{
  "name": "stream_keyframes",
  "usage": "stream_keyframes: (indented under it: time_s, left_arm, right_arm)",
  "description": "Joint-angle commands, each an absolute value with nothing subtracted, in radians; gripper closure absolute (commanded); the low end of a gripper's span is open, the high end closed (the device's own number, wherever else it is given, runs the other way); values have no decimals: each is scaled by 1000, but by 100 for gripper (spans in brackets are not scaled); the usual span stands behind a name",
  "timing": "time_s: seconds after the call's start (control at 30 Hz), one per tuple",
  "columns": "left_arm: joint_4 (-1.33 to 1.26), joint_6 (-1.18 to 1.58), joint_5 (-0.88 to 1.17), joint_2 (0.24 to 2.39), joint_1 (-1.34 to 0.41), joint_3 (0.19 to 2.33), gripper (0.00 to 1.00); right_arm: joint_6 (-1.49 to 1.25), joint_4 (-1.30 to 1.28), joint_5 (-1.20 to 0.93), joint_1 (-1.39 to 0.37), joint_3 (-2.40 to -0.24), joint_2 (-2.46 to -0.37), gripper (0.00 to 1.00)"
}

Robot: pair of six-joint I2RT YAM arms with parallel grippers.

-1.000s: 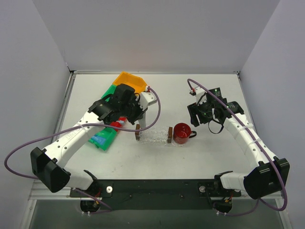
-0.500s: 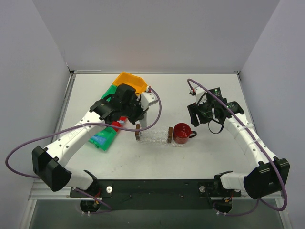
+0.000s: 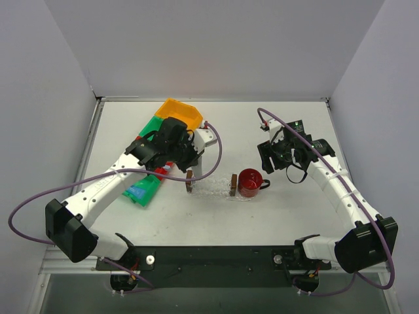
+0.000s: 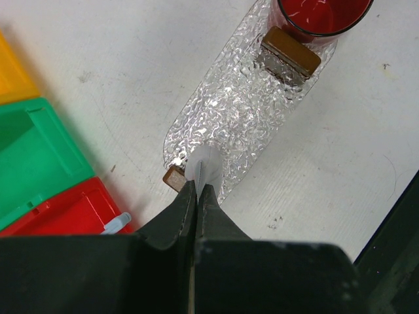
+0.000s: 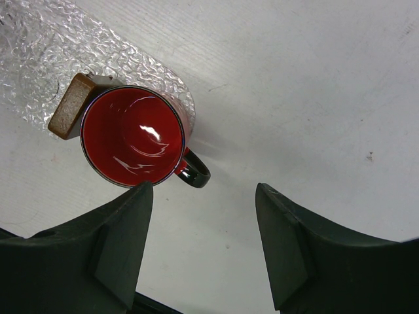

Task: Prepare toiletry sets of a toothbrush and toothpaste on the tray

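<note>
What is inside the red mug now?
Nothing: the red mug shows only its glossy red bottom and reflections. No part of the inside is covered in the right wrist view.

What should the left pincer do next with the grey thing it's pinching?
Probably lower it a little and let go. The left pincer is shut on a pale grey piece, likely the toothpaste. Its tip hangs over the near end of the clear bumpy tray, so a short drop should land it there.
</note>
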State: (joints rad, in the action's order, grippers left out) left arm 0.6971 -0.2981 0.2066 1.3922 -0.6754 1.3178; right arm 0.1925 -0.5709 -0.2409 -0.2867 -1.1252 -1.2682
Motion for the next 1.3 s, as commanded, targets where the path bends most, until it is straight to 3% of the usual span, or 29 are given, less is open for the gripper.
stream_keyframes:
  time_s: [0.0, 1.27]
  left_arm:
    - [630, -291, 227, 1390, -681, 1321, 100]
    - [584, -291, 239, 1465, -681, 1281, 100]
  right_arm:
    - [199, -571, -250, -278, -1120, -1272, 41]
    - [206, -569, -256, -278, -1118, -1270, 41]
